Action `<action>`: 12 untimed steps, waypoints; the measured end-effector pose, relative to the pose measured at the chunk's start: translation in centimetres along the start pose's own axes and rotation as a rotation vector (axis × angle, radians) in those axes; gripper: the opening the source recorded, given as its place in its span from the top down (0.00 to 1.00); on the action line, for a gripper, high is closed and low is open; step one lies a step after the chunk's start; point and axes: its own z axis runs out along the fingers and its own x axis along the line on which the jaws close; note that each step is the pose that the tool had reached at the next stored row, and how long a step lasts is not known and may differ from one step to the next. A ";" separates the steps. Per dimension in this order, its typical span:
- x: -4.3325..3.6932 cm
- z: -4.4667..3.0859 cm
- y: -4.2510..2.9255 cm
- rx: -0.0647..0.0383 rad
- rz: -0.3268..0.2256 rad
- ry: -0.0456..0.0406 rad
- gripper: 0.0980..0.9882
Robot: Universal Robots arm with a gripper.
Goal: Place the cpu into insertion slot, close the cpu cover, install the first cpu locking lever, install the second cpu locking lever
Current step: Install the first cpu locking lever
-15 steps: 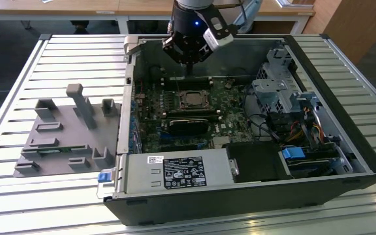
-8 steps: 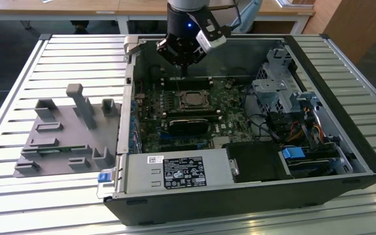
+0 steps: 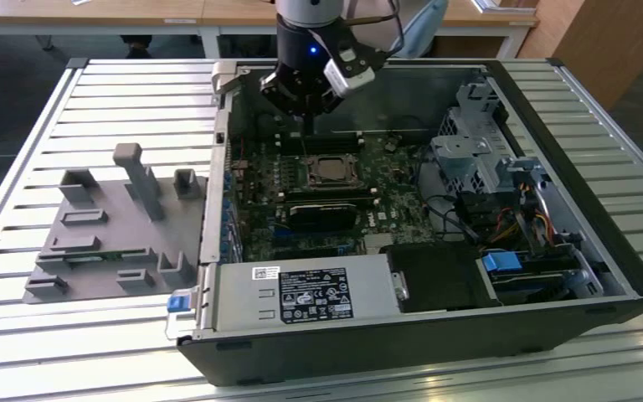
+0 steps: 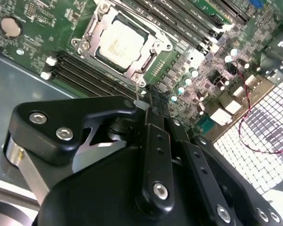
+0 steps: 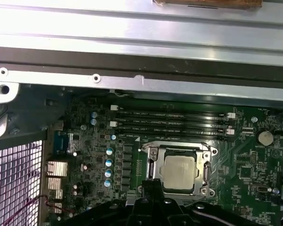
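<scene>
cpu: the cpu [image 4: 119, 43] lies flat in the middle of the socket, with its pale metal top facing up. It looks square to the frame in both wrist views.
insertion slot: the insertion slot [image 4: 104, 59] shows as a dark rim around the chip, set into the green motherboard [image 5: 245, 169].
cpu cover: the cpu cover [image 5: 153, 162] is down over the socket, its silvery frame edging the chip and its window leaving the top bare. I cannot tell whether the thin wire levers along its sides are latched.
gripper: the gripper [image 4: 150, 106] hangs just beside one corner of the socket, with its black fingers drawn together into one narrow ridge. A thin bright wire stands right at the tip, and I cannot tell whether it is touched. In the exterior view the gripper sits above the board, on the far side of the socket.
memory slots: long black memory slots [image 5: 170, 120] run alongside the socket, just beyond the cover.
battery: a coin cell battery [image 5: 265, 137] sits on the board, well away from the gripper.
computer case: the open black computer case [image 3: 411, 343] holds the board, and a labelled power supply [image 3: 299, 293] lies along its near wall.
table: on the slatted table [image 3: 76, 335], a grey fixture tray [image 3: 98, 243] rests at the exterior view's left, outside the case.
</scene>
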 end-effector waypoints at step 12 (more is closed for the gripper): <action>1.44 0.96 0.15 -0.002 0.002 -0.0017 0.99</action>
